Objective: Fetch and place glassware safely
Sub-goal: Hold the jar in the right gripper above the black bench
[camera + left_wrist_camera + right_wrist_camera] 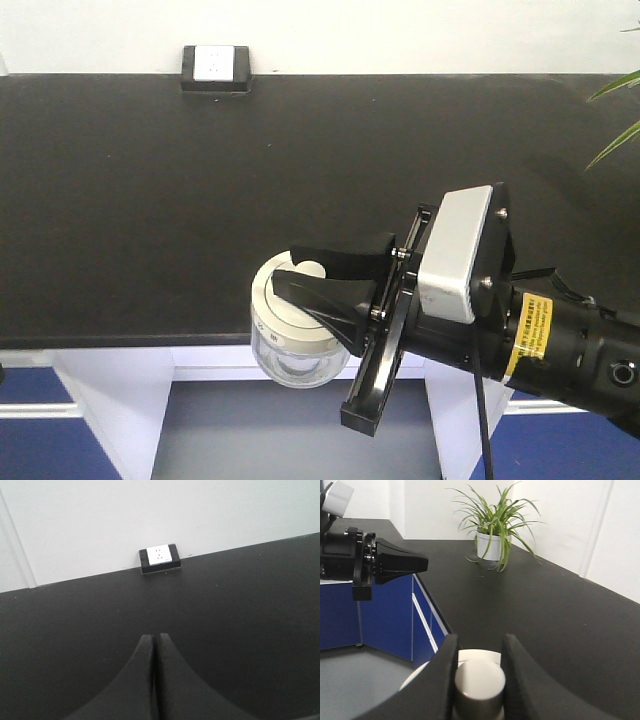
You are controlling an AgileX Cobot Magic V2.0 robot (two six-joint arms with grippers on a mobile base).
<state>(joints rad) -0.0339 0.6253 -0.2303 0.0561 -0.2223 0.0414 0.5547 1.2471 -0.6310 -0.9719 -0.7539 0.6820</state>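
Note:
The glass jar [292, 350] is clear and squat, with a cream-white round lid [280, 305]. It shows at the front edge of the black counter [200, 180], its body partly past the edge. My right gripper [287, 266] reaches in from the right and is shut on the lid's central knob [480, 682]. In the right wrist view the gripper [480, 641] has a black finger on each side of the knob. My left gripper [154, 638] is shut and empty, above bare counter. It also shows in the right wrist view [420, 563], off to the left.
A white socket in a black box [215, 68] sits at the counter's back edge by the wall and shows in the left wrist view [160, 558]. A potted plant [495, 527] stands at the counter's far end. Blue cabinets [385, 610] stand below.

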